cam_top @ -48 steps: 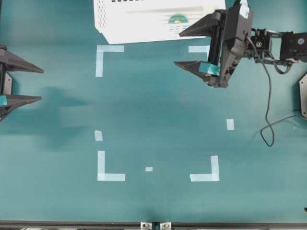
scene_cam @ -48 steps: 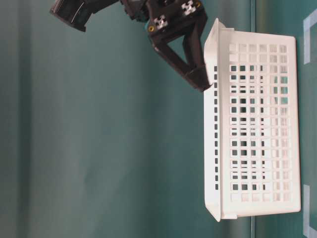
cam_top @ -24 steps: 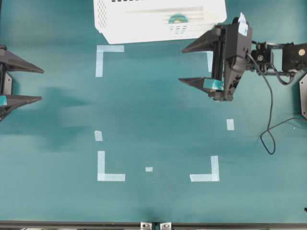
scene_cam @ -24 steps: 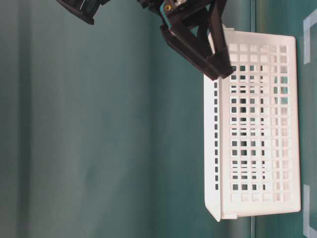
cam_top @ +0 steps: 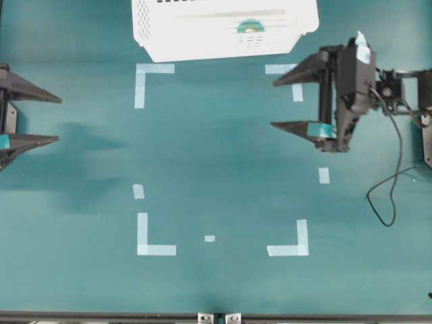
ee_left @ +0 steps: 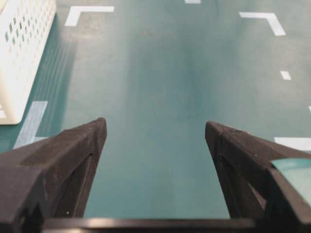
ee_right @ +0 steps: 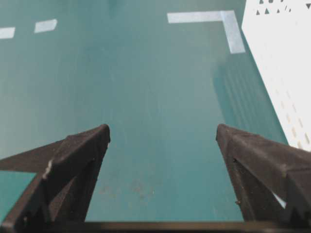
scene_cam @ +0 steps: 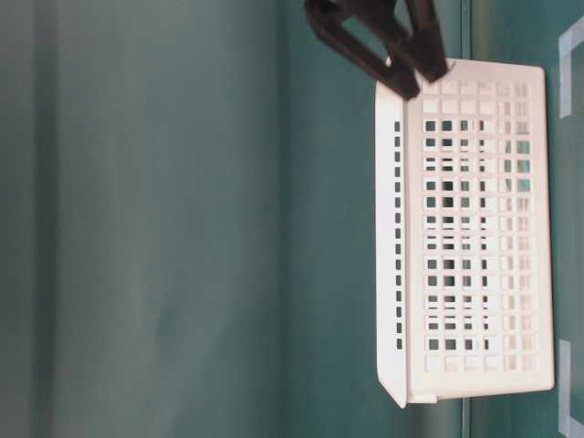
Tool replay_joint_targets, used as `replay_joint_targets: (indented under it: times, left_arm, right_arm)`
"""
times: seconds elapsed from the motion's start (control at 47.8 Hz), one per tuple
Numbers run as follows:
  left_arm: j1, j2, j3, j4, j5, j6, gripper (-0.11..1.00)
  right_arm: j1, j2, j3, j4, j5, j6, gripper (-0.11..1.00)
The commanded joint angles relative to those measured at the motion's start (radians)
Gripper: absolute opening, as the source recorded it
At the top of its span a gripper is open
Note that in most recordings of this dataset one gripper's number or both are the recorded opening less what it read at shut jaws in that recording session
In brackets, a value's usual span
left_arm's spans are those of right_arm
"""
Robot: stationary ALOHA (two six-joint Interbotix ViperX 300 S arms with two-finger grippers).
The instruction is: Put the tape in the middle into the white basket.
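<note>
Pale-blue corner marks [cam_top: 154, 77] frame bare teal table [cam_top: 223, 155] below white basket [cam_top: 223, 30].

Teal tabletop [cam_top: 216, 155], pale-blue L-shaped corner marks [cam_top: 154, 244], small tape strips [cam_top: 324, 175], black cable [cam_top: 386, 196]

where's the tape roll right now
In the overhead view the tape lies inside the white basket at the top edge, toward its right end.

White basket [cam_top: 202, 37] with slotted sides, teal tape [cam_top: 249, 27], teal table [cam_top: 216, 155]
</note>
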Motion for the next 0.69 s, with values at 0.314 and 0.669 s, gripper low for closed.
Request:
replay_joint_targets:
  times: [0.314, 0.669]
  left_arm:
    - [0.005, 0.009, -0.011, -0.002, -0.006, 0.0, 0.37]
    - [0.005, 0.009, -0.012, -0.002, -0.005, 0.0, 0.37]
  right_arm:
    - [0.003, -0.147, 0.087, -0.003, 0.008, -0.008, 1.0]
    - [0.003, -0.348, 0.189, -0.002, 0.123, -0.008, 1.0]
